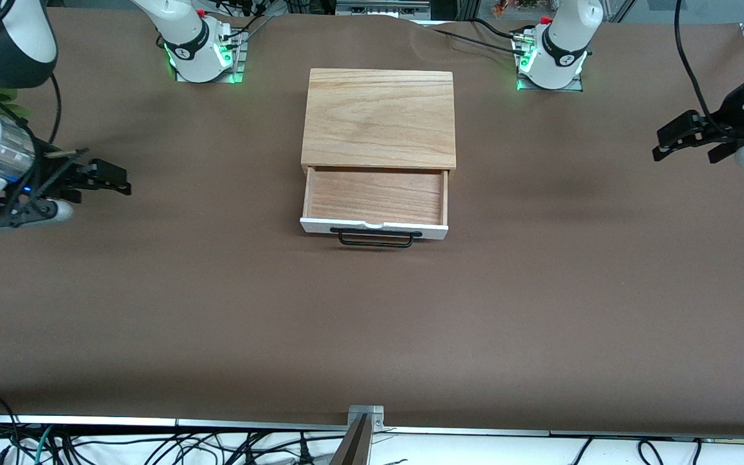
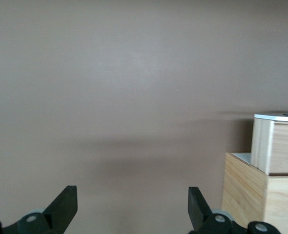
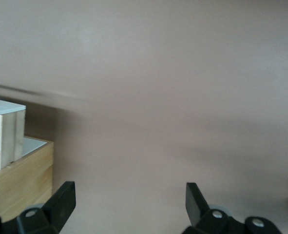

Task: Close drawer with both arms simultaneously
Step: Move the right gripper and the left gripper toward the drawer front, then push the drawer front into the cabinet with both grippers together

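The drawer [image 1: 375, 195] stands pulled out of the light-oak box [image 1: 378, 116] at the table's middle, toward the front camera. It is empty, with a white front panel [image 1: 320, 225] and a black wire handle [image 1: 375, 240]. My right gripper [image 1: 121, 181] is open and empty, hovering over the table at the right arm's end, well apart from the box. My left gripper [image 1: 661, 145] is open and empty over the left arm's end, also well apart. The drawer's side shows in the left wrist view [image 2: 280, 146] and in the right wrist view [image 3: 7, 136], beyond the open grippers [image 2: 132, 204] [image 3: 129, 202].
A brown cloth [image 1: 372, 323] covers the table. The two green-lit arm bases [image 1: 201, 55] [image 1: 549, 61] stand farther from the front camera than the box. A metal bracket [image 1: 365, 416] and cables [image 1: 152, 445] lie along the table's near edge.
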`<state>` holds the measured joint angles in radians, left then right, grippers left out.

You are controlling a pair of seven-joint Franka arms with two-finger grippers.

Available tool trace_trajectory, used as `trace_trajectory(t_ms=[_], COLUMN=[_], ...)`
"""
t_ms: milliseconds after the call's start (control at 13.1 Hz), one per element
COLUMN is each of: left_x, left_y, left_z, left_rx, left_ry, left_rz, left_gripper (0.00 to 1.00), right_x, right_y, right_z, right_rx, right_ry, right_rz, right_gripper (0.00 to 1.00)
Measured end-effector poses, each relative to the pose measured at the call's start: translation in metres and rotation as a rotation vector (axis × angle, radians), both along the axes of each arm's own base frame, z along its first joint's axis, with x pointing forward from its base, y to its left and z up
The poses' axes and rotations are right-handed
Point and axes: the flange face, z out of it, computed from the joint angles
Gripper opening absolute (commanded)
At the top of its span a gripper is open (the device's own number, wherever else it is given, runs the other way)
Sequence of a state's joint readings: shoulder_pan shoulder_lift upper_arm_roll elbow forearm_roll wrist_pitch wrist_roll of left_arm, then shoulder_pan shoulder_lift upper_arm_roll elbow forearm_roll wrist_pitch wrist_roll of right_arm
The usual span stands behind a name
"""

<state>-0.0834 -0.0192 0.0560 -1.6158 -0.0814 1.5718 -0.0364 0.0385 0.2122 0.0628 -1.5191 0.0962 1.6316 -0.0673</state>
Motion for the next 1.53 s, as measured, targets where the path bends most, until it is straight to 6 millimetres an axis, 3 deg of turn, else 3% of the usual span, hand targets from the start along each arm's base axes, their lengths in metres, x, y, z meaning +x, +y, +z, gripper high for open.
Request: trace_trajectory(t_ms=[229, 458, 764, 840, 993, 1146, 1528], left_x=[0.012, 0.03, 0.055, 0.061, 0.069, 0.078, 0.09], left_y=[-0.017, -0.025, -0.038, -0.051, -0.096, -0.138, -0.202], left_z=[-0.017, -0.054, -0.1, -0.122, -0.176, -0.217, -0.264], left_rx=[-0.083, -0.169, -0.231, -0.235, -0.232, -0.278, -0.391], left_ry=[0.015, 0.069, 0.092, 0.123, 0.19, 0.192, 0.119], left_rz=[-0.006, 0.013, 0.034, 0.022, -0.026, -0.033, 0.028], left_gripper=[1.0, 1.0, 1.0, 1.0, 1.0, 1.0, 1.0], right_x=[0.015, 0.024, 0.029, 0.028, 0.025, 0.022, 0.01], right_y=[0.063, 0.132, 0.196, 0.209, 0.23, 0.245, 0.281], right_z=[-0.035, -0.077, -0.128, -0.139, -0.16, -0.179, -0.209], right_rx=[0.029, 0.143, 0.181, 0.183, 0.186, 0.204, 0.226], right_ry=[-0.036, -0.055, -0.1, -0.105, -0.106, -0.099, -0.096], right_rz=[0.078, 0.108, 0.151, 0.163, 0.181, 0.18, 0.202], right_gripper=[1.0, 1.0, 1.0, 1.0, 1.0, 1.0, 1.0])
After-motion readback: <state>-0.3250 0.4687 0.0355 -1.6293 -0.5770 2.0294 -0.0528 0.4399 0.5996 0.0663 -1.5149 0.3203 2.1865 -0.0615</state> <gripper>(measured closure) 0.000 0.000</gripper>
